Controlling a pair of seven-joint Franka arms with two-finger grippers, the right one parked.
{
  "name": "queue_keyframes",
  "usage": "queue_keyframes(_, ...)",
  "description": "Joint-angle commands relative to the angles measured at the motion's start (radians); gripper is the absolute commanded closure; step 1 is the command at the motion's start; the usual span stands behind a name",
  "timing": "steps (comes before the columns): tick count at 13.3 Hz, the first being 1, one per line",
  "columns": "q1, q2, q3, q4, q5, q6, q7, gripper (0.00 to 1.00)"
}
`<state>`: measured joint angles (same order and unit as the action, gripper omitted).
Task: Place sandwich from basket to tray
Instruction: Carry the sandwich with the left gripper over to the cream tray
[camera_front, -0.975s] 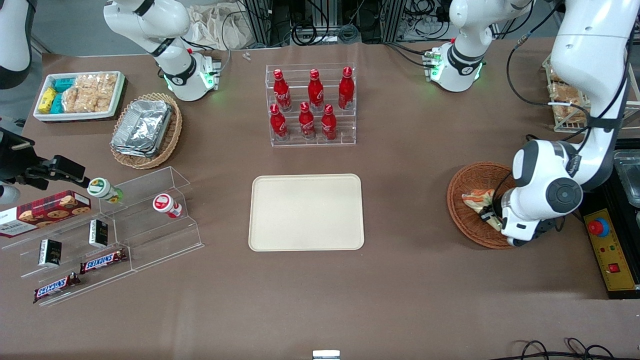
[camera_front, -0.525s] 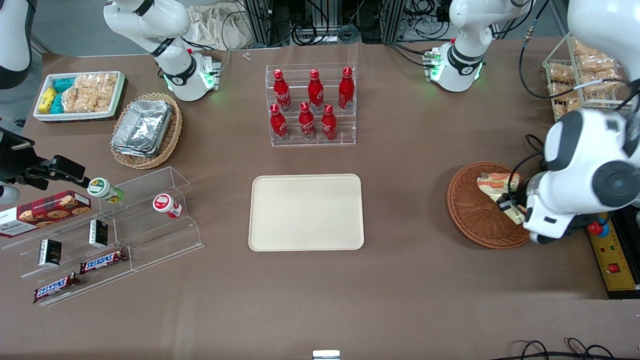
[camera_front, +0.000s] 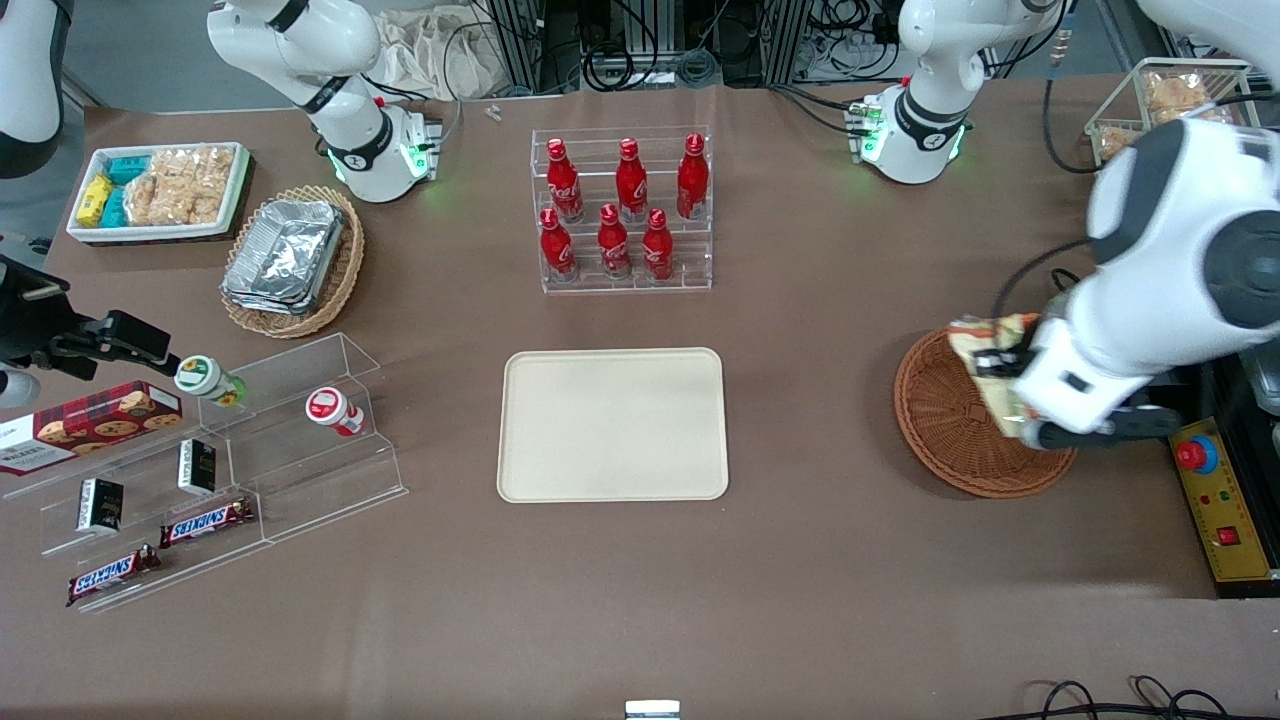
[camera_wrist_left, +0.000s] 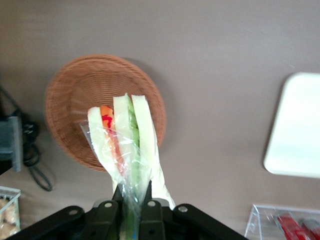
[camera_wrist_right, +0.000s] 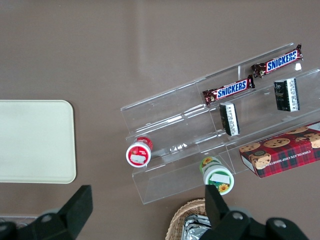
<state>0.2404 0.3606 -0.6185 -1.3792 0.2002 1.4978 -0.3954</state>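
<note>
The gripper (camera_wrist_left: 132, 200) was clenched on the sandwich (camera_wrist_left: 125, 145), lifted clear above the basket (camera_front: 950, 430); the carry to the tray (camera_front: 612, 425), mid-table, remained.

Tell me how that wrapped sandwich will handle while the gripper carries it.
The sandwich looks light and soft: the gripper, shut on its narrow end, holds it above the basket. Its clear film wrap probably makes it a bit slippery. The separate bread slices may splay or sag if squeezed harder.
</note>
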Motion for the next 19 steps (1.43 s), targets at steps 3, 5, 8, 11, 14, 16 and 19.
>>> queue_keyframes(3, -0.163, 0.084, -0.07, -0.006, 0.002, 0.08, -0.07, 0.92)
queue_keyframes(5, -0.251, 0.17, -0.069, -0.009, 0.019, 0.194, -0.216, 0.92)
queue_keyframes(8, -0.332, 0.269, -0.064, -0.021, 0.099, 0.324, -0.338, 0.92)
queue_keyframes(11, -0.368, 0.368, -0.064, -0.021, 0.145, 0.441, -0.35, 0.92)
queue_keyframes(14, -0.391, 0.466, -0.063, -0.021, 0.179, 0.544, -0.35, 0.92)
queue_keyframes(16, -0.417, 0.501, -0.038, -0.021, 0.199, 0.568, -0.356, 0.91)
queue_keyframes(19, -0.451, 0.52, 0.008, -0.021, 0.196, 0.601, -0.362, 0.75)
